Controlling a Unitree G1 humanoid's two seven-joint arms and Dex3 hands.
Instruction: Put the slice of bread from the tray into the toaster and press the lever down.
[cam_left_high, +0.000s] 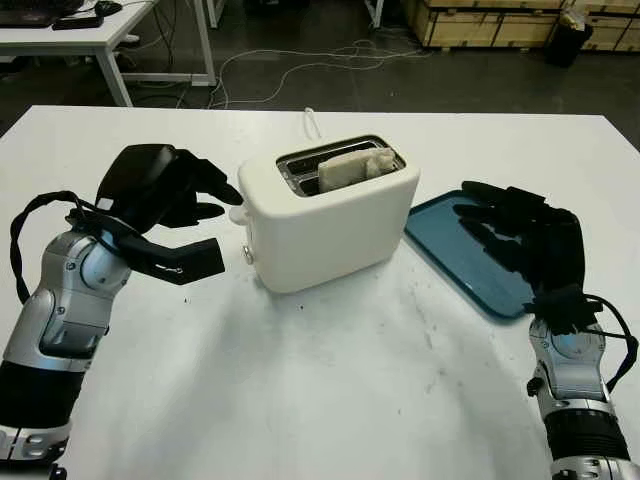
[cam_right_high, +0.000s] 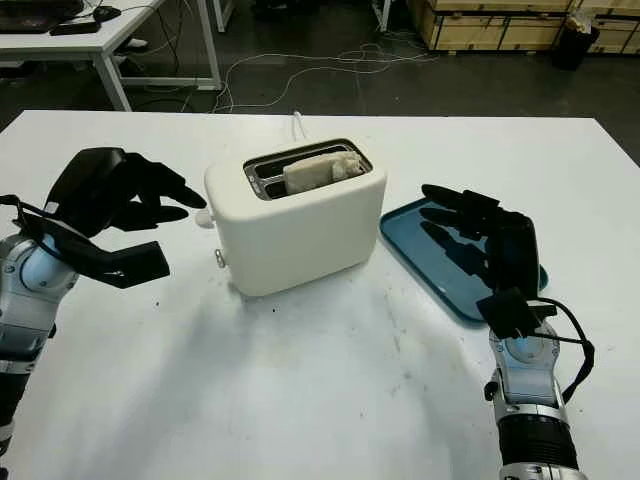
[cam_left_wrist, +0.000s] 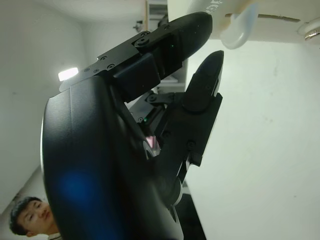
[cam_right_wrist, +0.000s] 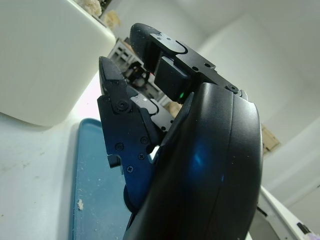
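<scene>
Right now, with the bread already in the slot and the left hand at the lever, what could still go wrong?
1. The left hand is beside the lever knob, fingers over it; a slightly off press could slide off the small knob.
2. The toaster stands free on the white table; an angled push may shove or tip it toward the blue tray.
3. The bread sticks up and tilts in the slot, so it might jam going down.

The right hand is open above the tray.

Left hand hangs mostly closed above the table's left side; right hand open near its right edge.
</scene>
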